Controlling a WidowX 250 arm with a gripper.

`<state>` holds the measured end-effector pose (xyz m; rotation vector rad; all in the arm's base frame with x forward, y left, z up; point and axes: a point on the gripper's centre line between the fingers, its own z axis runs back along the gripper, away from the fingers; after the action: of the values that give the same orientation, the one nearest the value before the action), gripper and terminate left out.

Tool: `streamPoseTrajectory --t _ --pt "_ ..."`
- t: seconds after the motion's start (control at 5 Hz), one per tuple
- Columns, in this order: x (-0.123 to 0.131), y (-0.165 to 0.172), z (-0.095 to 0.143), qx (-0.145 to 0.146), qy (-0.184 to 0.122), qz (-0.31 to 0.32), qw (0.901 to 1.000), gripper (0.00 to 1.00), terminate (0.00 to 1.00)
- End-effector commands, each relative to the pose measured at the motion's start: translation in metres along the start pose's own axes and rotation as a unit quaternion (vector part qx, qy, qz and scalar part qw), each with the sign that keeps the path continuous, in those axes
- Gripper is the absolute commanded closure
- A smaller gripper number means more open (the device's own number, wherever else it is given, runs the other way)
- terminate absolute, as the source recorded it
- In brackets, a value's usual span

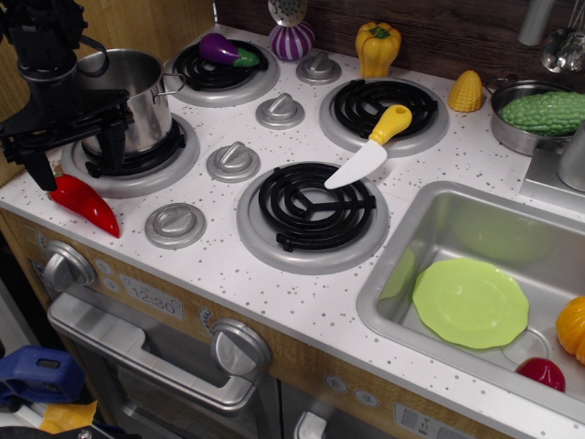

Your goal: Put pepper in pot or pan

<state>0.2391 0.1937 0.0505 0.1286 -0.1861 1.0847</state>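
The red chili pepper (89,204) lies on the white stovetop at the front left corner, its tip pointing to the front right. The tall steel pot (139,96) stands on the front-left burner just behind it. My black gripper (78,161) hangs in front of the pot and just above the pepper's blunt end. Its jaws are spread wide, with one finger (40,171) left of the pepper and the other in front of the pot. It holds nothing.
A yellow-handled toy knife (369,149) bridges the front-middle burner (311,208) and the one behind it. A purple eggplant (227,50), a yellow bell pepper (377,48), a corn piece (466,91) and a pan with a green vegetable (539,114) are at the back. The sink (457,219) holds a green plate (471,302).
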Motion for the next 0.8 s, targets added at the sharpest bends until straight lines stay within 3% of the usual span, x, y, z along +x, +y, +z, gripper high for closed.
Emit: streamPoseTrajectory --t 0.0,0.6 --pt "0.0 0.0 0.0 0.0 0.0 0.0 1.0 0.0 0.0" --pt "0.007 0.001 -0.021 -0.015 0.015 0.006 0.9998 0.0 0.0"
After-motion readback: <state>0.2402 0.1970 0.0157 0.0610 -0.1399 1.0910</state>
